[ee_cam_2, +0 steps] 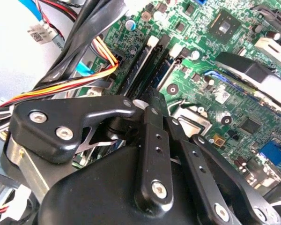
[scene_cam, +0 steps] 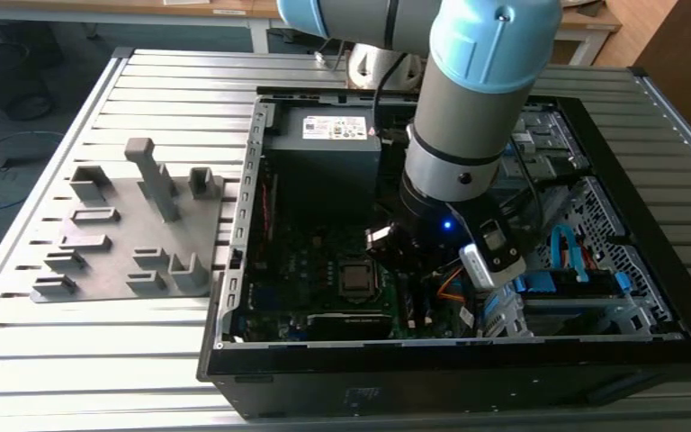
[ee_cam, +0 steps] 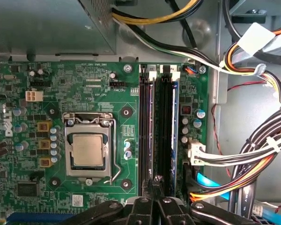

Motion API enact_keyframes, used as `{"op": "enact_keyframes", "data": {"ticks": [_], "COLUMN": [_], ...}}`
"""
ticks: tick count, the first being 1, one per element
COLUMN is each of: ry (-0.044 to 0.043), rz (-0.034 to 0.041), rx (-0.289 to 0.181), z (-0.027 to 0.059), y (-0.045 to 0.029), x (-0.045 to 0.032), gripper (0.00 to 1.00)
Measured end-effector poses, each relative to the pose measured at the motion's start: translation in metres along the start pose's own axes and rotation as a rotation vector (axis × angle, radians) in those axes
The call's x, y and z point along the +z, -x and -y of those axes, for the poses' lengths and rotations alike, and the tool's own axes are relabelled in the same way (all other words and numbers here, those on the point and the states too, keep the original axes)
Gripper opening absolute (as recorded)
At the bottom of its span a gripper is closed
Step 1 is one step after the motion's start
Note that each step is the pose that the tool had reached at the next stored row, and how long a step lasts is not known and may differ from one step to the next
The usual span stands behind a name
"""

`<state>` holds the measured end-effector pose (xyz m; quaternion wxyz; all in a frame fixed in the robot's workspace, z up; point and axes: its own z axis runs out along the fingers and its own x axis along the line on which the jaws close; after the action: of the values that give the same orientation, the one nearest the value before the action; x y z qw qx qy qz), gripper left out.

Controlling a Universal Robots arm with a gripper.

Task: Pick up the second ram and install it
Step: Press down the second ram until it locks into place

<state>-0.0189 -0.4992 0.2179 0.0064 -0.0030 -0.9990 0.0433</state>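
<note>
In the first wrist view the second ram (ee_cam: pixel 151 126) appears as a thin dark strip standing edge-on in one of the two long black memory slots (ee_cam: pixel 165 126) on the green motherboard (ee_cam: pixel 65 93). My gripper (ee_cam: pixel 154 182) is low inside the open computer case (scene_cam: pixel 442 360), with its black fingers (ee_cam_2: pixel 152 136) shut together. Their tips sit at the near end of that strip, and I cannot tell whether they touch it. In the second wrist view the same slots (ee_cam_2: pixel 147 61) run away from the fingertips. In the exterior view the arm hides part of the slots.
The processor socket (ee_cam: pixel 86 150) lies beside the slots. Bundles of black, yellow and orange cables (ee_cam: pixel 253 154) hang close on the slots' other side. The power supply (scene_cam: pixel 321 144) fills the case's far left corner. A grey plastic fixture with upright posts (scene_cam: pixel 130 225) rests on the slatted table at the exterior view's left.
</note>
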Motion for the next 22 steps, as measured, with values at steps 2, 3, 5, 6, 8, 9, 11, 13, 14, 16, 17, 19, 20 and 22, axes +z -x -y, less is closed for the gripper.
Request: {"op": "enact_keyframes", "data": {"ticks": [2, 3, 5, 6, 8, 9, 11, 13, 14, 16, 17, 19, 20, 22], "ry": [-0.0009, -0.0013, -0.0014, -0.0013, -0.0012, -0.0011, -0.0003, 0.0001, -0.0012, -0.0006, -0.0009, -0.0010, -0.0010, -0.0007], "rz": [-0.0001, -0.0002, -0.0002, -0.0001, 0.0000, 0.0000, 0.0003, 0.0004, 0.0000, 0.0013, 0.0019, 0.0032, 0.0039, 0.0051], "rx": [0.000, 0.000, 0.000, 0.000, 0.000, 0.000, 0.000, 0.000, 0.000, 0.000, 0.000, 0.000, 0.000, 0.000], "z": [0.0001, 0.0002, 0.0002, 0.0002, 0.0002, 0.0002, 0.0002, 0.0007, 0.0012, -0.0002, -0.0012, -0.0041, -0.0058, -0.0091], "y": [0.0000, 0.0000, 0.0000, 0.0000, 0.0000, 0.0000, 0.0000, 0.0000, -0.0001, -0.0002, -0.0005, -0.0009, -0.0011, -0.0017], "x": [0.0008, 0.0012, 0.0015, 0.0016, 0.0018, 0.0018, 0.0007, -0.0069, -0.0117, -0.0160, -0.0173, -0.0193, -0.0205, -0.0225], "gripper": [0.10, 0.10, 0.10, 0.10, 0.10, 0.10, 0.10, 0.10, 0.10, 0.10, 0.10, 0.10, 0.10, 0.10]}}
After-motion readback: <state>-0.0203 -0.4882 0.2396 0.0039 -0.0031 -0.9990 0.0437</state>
